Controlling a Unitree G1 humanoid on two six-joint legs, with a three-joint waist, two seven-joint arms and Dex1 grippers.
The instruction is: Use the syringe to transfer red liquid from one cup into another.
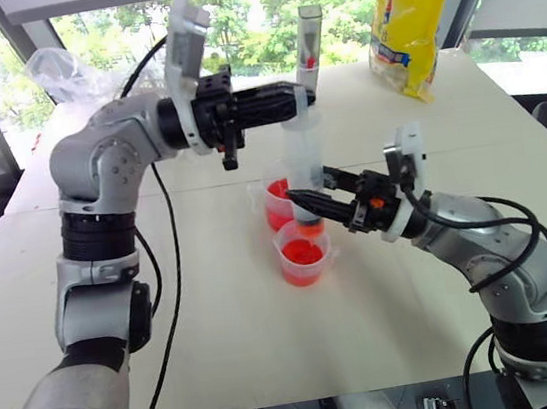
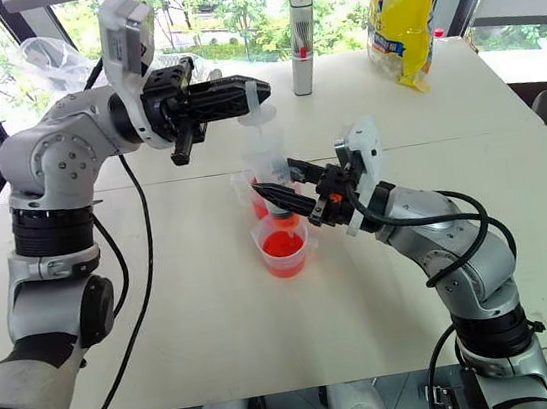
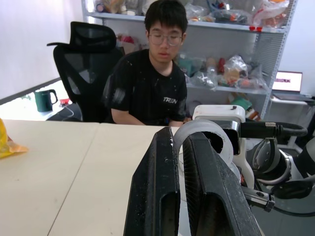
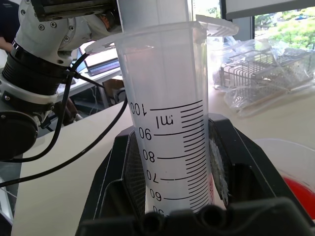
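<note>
Syringe (image 2: 271,169): held upright over the cups near table centre, barrel clamped low between the closed fingers of the right gripper (image 2: 270,193), which reaches in from 3 o'clock. Plunger top (image 2: 259,106) is pinched by the left gripper (image 2: 251,91), jaws fully closed on it, reaching in from 9 o'clock.

Step in hand, as judged: plunger to be worked while the barrel is steadied. A straight pull or push along the barrel axis is advised; the tip should be kept inside a cup (image 2: 284,246) so that no drops are lost, and the barrel grip kept firm against slipping.

Materials:
- Barrel: clear rigid plastic, wide cylinder, black printed graduations, flanged rim.
- Small cup: clear thin plastic, rolled rim, at 6 o'clock of the syringe; red liquid (image 2: 281,244) is seen inside, bright and translucent.
- Large cup (image 1: 277,202): clear plastic, just behind, also red within.
- Table (image 2: 217,313): pale, matte, flat.
- Fingers: black, ribbed inner faces.
</note>
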